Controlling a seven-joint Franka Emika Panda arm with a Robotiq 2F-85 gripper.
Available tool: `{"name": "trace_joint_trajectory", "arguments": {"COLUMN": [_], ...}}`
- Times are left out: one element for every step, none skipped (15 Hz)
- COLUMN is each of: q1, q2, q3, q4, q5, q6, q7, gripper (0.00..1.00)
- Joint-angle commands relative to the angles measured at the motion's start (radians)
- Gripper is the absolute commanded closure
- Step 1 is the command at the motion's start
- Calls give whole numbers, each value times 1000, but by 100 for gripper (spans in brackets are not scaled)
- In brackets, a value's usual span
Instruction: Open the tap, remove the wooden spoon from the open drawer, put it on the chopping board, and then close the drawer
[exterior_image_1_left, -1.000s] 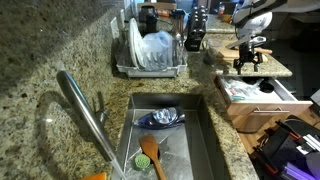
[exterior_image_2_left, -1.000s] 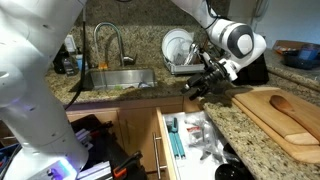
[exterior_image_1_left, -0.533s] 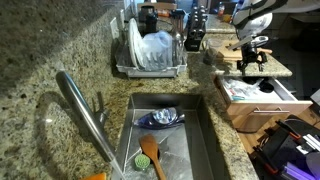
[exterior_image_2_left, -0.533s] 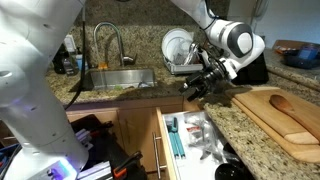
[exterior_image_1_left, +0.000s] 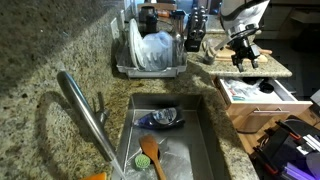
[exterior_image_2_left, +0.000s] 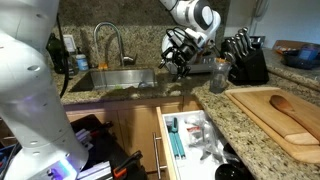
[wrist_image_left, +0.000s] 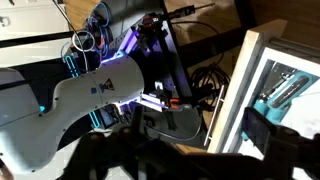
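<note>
— While the gripper (exterior_image_2_left: 178, 58) hangs above the counter with jaws wide and empty, where's the spoon?

— On the cutting board; I can pick it out there.

— How will it handle?

— Likely light, stiff and smooth; pinch mid-handle. The tap (exterior_image_1_left: 82, 112) lever looks small, and the wrist view is blurred and dark.

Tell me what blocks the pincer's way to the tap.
Nothing visible does. The open pincer hangs over the counter beside the sink, and the tap rises behind the basin with only bare granite and open sink between them. The dish rack stands off the path.
</note>
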Motion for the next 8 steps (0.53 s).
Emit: {"name": "trace_joint_trajectory", "arguments": {"q1": [47,53,23,30,32,31,38,61], "q2": [-80,-84,-42,-46,-48,-48,-44,-71], "q3": [30,36,61,65,66,66,64,57], "q4": [-112,-108,-55,-61,-61,-62,-71,-117], "q5": [-119,-163,-116,-142,-153,-157,-158,-165], "q6": [36,43,2,5,5,6,18,63], "q7": [182,222,172,201,213,217,251,355], "gripper": [0,0,0,0,0,0,0,0]}}
